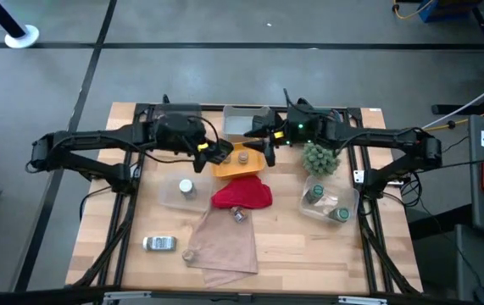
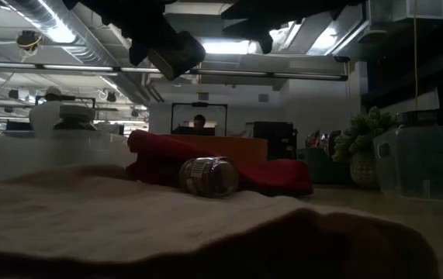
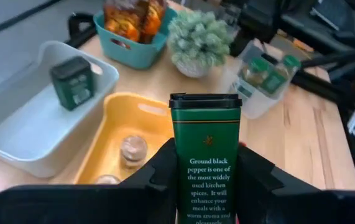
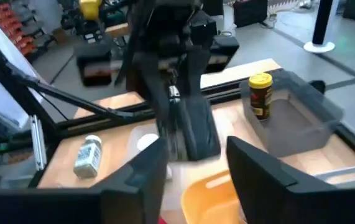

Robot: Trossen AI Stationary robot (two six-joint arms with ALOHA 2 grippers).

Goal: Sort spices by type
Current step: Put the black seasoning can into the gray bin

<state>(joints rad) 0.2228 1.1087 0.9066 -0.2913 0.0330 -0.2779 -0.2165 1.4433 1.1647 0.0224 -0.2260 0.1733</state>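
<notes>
My left gripper hovers over the far-left edge of the yellow tray, shut on a dark green pepper tin, which also shows high up in the low view. A second dark tin stands in the white tray. Tan-topped pots sit in the yellow tray. Orange sachets stand in a teal basket. Green-lidded jars lie in a clear tub. A yellow-capped bottle stands in a bin. My right gripper is open above the yellow tray's far side. My left gripper pinches the pepper tin by its lower body between the two fingers, one on each broad side. The black lid end points away from the wrist. The tin is lifted clear of the table and tilted in the low view.
A red cloth lies in the middle, with a small jar on its side at its near edge on the tan cloth. A fuzzy plant stands to the right. A silver-capped jar sits in the left tub, and another jar lies near left.
</notes>
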